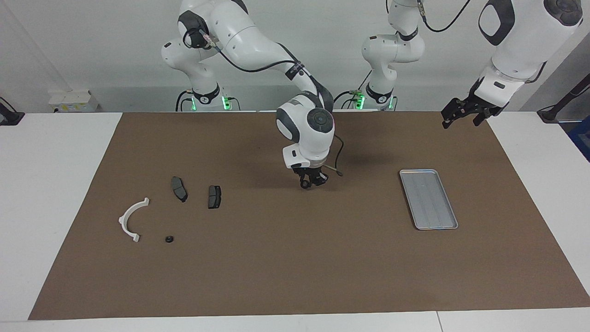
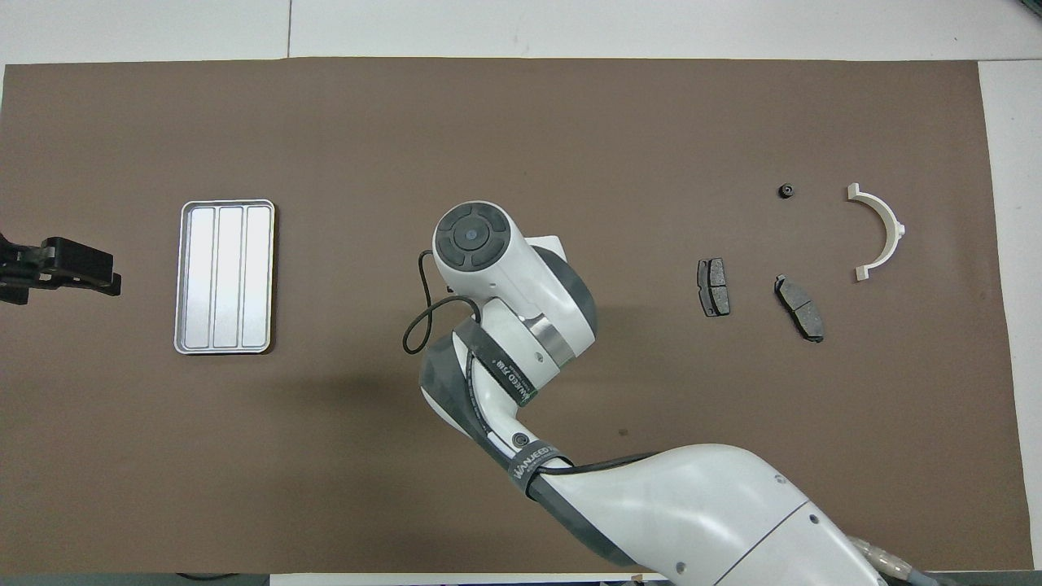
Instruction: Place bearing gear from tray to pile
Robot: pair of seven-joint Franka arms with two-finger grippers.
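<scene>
right fingers point(image 1: 309, 183) clasp gear point(image 1: 304, 184), axis unclear

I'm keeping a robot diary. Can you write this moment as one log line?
right gripper: shut on bearing gear, over mat middle | left gripper: open, waiting past tray | tray: empty | pile: not reached

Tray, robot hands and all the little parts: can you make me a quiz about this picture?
1. True or false: the tray has parts lying in it.
2. What does the right hand hold over the middle of the mat? A) a spoon B) a small black gear C) a ball
3. How many dark pads lie on the mat?

Key: 1 false, the tray is bare. 2 B. 3 two.
</scene>
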